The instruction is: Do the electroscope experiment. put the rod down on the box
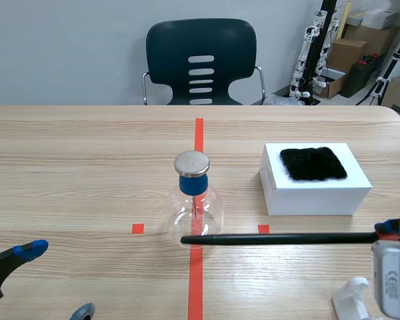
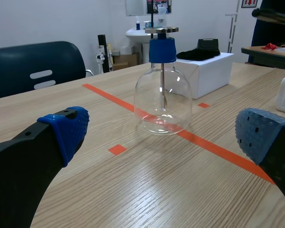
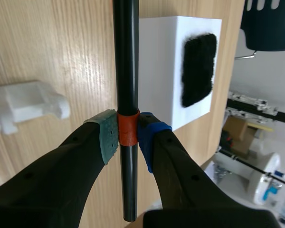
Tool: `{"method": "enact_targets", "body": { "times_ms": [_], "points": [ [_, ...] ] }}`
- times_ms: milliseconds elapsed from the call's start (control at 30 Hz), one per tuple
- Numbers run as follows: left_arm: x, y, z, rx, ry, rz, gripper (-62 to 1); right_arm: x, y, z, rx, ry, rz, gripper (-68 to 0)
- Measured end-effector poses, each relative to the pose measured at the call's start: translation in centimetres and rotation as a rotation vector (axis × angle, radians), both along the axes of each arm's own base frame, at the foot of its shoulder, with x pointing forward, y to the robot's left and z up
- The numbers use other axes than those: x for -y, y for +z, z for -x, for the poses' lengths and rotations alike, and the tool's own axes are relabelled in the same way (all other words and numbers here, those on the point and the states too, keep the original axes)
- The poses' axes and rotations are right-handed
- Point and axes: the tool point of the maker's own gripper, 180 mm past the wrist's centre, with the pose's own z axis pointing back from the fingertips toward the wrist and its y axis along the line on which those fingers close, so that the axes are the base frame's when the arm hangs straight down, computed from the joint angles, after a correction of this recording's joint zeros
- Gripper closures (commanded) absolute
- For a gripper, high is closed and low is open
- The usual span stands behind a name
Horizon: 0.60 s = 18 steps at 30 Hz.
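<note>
A long black rod [image 1: 280, 238] hangs level above the table, its free end in front of the glass electroscope flask [image 1: 195, 207]. My right gripper [image 3: 128, 135] is shut on the rod [image 3: 126, 61] at a red band near its end. The white box [image 1: 315, 179] with a black fur patch [image 1: 313, 163] on top stands beyond the rod, to the right of the flask. In the right wrist view the box [image 3: 164, 61] lies beside the rod. My left gripper [image 2: 161, 137] is open low at the near left, facing the flask [image 2: 163, 97].
A white plastic stand [image 1: 355, 300] sits at the near right corner, seen also as the stand [image 3: 26, 102] in the right wrist view. A dark chair [image 1: 201, 61] is behind the table's far edge. Cartons and gear stand at the back right.
</note>
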Motion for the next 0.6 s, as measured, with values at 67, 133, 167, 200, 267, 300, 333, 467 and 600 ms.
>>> {"method": "enact_targets", "body": {
  "times_ms": [67,133,167,200,267,300,333,467,600],
  "points": [
    [0.0,0.0,0.0,0.000,0.000,0.000,-62.3,-0.2,-0.4,0.3,-0.019,-0.006,0.002,-1.3],
    [0.0,0.0,0.0,0.000,0.000,0.000,-62.3,-0.2,-1.3,1.0,-0.083,-0.034,0.005,-1.3],
    [0.0,0.0,0.0,0.000,0.000,0.000,-62.3,-0.2,-1.7,1.4,-0.117,-0.048,0.008,-1.3],
    [0.0,0.0,0.0,0.000,0.000,0.000,-62.3,-0.3,-2.0,1.6,-0.136,-0.055,0.005,-1.3],
    [0.0,0.0,0.0,0.000,0.000,0.000,-62.3,-0.7,-2.2,1.6,-0.160,-0.063,-0.009,-1.3],
    [0.0,0.0,0.0,0.000,0.000,0.000,-62.3,-0.9,-2.4,1.6,-0.176,-0.064,-0.008,-1.3],
    [0.0,0.0,0.0,0.000,0.000,0.000,-62.3,-1.0,-2.5,1.7,-0.191,-0.061,-0.001,-1.3],
    [0.0,0.0,0.0,0.000,0.000,0.000,-62.3,-1.6,-3.1,1.8,-0.226,-0.043,0.035,-1.3],
    [0.0,0.0,0.0,0.000,0.000,0.000,-62.3,-2.2,-3.2,1.0,-0.226,-0.026,0.073,-1.3]
  ]
}}
